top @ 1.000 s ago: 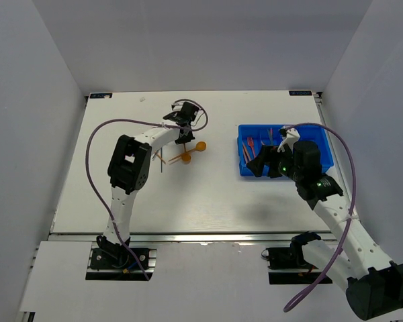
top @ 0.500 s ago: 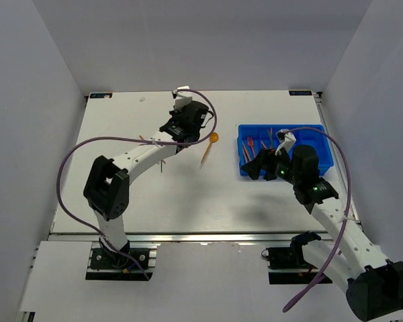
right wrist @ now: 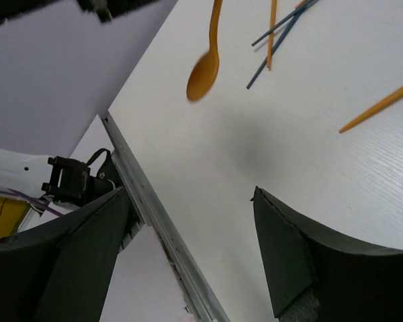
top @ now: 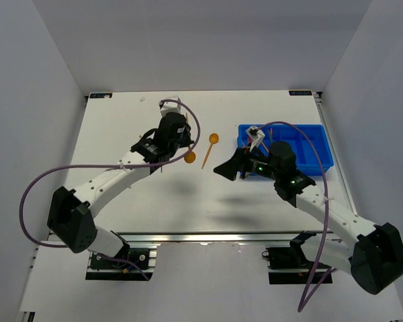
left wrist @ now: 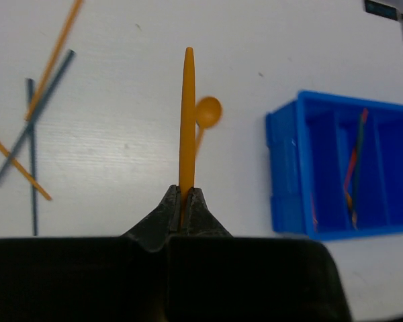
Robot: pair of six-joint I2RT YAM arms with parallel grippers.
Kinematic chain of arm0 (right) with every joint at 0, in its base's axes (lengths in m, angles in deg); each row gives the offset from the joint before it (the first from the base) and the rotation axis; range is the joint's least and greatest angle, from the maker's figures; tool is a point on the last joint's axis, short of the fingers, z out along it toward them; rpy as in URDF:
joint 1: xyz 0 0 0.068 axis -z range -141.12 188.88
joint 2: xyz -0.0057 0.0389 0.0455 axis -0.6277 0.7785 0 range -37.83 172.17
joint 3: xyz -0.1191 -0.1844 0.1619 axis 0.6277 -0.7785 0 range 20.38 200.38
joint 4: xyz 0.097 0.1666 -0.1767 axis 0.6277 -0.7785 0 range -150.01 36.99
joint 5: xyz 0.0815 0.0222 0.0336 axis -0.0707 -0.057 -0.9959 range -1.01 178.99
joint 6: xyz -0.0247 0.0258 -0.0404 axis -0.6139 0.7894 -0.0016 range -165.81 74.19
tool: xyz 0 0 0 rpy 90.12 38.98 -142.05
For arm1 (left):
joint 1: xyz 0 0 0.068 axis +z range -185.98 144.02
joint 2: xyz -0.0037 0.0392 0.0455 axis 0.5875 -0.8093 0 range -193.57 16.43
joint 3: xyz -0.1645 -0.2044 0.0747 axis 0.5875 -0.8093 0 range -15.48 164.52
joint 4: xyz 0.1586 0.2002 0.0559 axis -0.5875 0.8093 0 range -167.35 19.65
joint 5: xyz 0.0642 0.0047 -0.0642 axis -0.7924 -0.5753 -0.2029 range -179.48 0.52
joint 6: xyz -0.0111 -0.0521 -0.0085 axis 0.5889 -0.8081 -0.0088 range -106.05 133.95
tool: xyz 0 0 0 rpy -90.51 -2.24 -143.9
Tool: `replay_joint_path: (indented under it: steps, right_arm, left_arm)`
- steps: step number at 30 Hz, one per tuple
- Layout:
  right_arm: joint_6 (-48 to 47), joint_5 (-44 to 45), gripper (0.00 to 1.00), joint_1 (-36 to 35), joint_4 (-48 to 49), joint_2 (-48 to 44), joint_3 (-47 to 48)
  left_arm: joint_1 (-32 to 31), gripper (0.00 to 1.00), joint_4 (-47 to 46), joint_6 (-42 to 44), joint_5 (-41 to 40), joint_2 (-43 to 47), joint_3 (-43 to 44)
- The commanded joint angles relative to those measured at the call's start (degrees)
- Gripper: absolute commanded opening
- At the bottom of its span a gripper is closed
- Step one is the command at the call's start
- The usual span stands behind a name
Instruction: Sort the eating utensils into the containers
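Observation:
My left gripper [left wrist: 187, 192] is shut on the handle of an orange spoon [left wrist: 187, 114], seen edge-on and held above the table; from above, its bowl [top: 190, 157] shows just past the gripper [top: 183, 151]. A second orange spoon [top: 208, 149] lies on the table between both arms. The blue tray [top: 309, 144] stands at the right, with thin red and orange utensils [left wrist: 354, 161] in one compartment. My right gripper [top: 227, 166] hovers left of the tray, open and empty [right wrist: 188, 231]. The held spoon [right wrist: 205, 66] hangs in its view.
Crossed dark blue sticks [left wrist: 33, 127] and orange sticks [left wrist: 54, 54] lie on the table to the left, partly under my left arm [top: 121, 176]. The table's near metal rail [right wrist: 154, 221] shows at the left in the right gripper's view. Purple cables loop over both arms.
My left gripper lifted one orange spoon and pulled back toward the near side. My right gripper swung left out of the tray to the table's middle.

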Motion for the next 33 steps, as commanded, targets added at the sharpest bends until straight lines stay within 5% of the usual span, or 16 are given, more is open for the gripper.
replay_joint_path:
  steps: [1,7,20,21,25,26,27,28,29,33]
  right_arm:
    - [1.3,4.3,0.79,-3.4,5.5,3.2,5.2]
    - [3.6,13.1,0.74,-7.4,7.2,6.6,7.1]
    - [3.3,13.6,0.58,-13.2,8.2,15.9,15.2]
    - [3.1,13.7,0.53,-13.4,8.2,16.4,15.8]
    - [1.7,14.5,0.00,-13.5,7.5,18.3,16.6]
    - [1.1,16.1,0.00,-13.5,6.7,18.3,16.9]
    - [0.2,17.4,0.00,-13.4,4.5,18.0,17.0]
    - [-2.1,18.4,0.00,-13.4,3.2,17.2,17.5]
    - [-3.6,23.0,0.00,-13.0,0.8,16.8,18.2]
    - [-16.2,36.1,0.00,-6.3,-18.3,14.5,22.1]
  left_arm:
    - [-1.2,0.00,-5.3,-4.2,15.3,6.8,-5.0]
    - [-2.2,0.00,-9.4,-7.6,22.1,14.0,-11.0]
    - [-3.9,0.00,-14.2,-11.4,24.4,18.1,-17.5]
    - [-3.9,0.00,-14.7,-11.5,24.6,18.2,-17.7]
    - [-3.9,0.00,-14.8,-11.9,24.4,19.1,-17.8]
    - [-3.9,0.03,-14.4,-11.7,23.7,19.3,-17.5]
    - [-3.9,0.18,-12.7,-11.2,21.7,19.7,-17.1]
    - [-3.9,0.72,-11.4,-10.6,20.0,20.0,-16.2]
    - [-3.9,0.96,-9.9,-10.4,18.0,20.8,-15.5]
    - [-3.9,0.98,3.1,-7.4,6.2,23.6,-11.5]
